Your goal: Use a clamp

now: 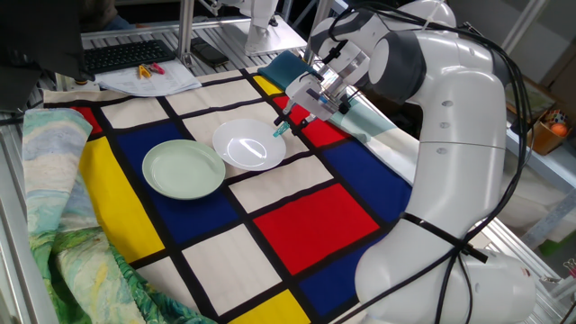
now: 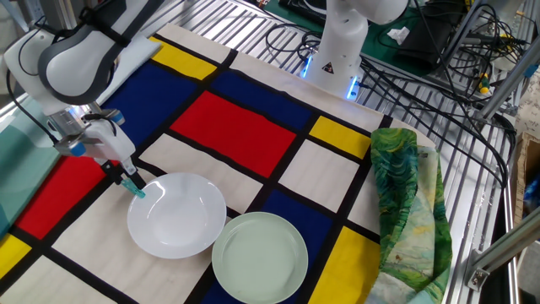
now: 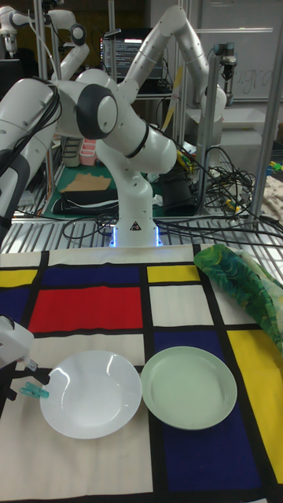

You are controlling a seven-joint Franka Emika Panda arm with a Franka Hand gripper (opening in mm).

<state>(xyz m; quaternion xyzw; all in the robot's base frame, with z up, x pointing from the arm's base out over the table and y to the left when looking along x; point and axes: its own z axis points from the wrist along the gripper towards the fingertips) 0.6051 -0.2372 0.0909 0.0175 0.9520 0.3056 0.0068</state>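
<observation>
Our gripper (image 2: 125, 178) is open around the clamp (image 2: 135, 189) on the white plate (image 2: 181, 221). We should squeeze steadily and pull it off the plate's rim.

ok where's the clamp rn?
The clamp is between the gripper's open fingers, at the white plate's rim on the side away from the pale green plate; far left in the tall fixed view.

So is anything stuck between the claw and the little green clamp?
No, nothing is in the way. The claw is still open around the clamp, whose mouth is clipped on the white plate's rim.
</observation>
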